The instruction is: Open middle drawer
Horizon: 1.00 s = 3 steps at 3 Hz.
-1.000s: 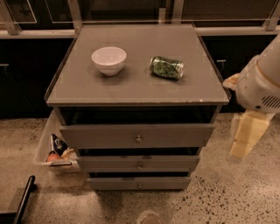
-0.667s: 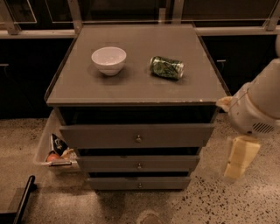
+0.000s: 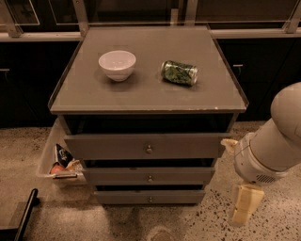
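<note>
pincer point(image 3: 246, 207): near right, low; grip open
middle drawer point(image 3: 122, 175): left of pincer, apart, not touching

Dim, warm light falls on a speckled stone floor point(image 3: 117, 221) around the grey table point(image 3: 146, 94). Beyond the table's back edge, dark cabinets point(image 3: 28, 80) run under a pale ledge point(image 3: 263, 34), with glass panes point(image 3: 131, 9) above. A clear bin point(image 3: 44, 155) of clutter sits just off the left edge. The gripper point(image 3: 243, 212) hangs below the front right corner, over the floor.
</note>
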Each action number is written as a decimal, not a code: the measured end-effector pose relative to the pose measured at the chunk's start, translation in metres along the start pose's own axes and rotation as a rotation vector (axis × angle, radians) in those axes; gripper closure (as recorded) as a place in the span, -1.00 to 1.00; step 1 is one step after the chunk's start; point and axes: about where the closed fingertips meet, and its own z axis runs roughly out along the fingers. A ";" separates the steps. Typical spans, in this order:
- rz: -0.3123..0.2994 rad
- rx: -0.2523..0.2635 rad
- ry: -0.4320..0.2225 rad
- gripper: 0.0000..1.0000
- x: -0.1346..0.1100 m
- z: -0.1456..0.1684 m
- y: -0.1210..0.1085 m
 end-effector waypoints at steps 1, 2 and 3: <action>0.000 0.000 0.000 -1.00 0.000 0.000 0.000; 0.015 -0.001 -0.007 -1.00 0.005 0.016 -0.006; -0.008 0.010 -0.006 -1.00 0.015 0.056 -0.026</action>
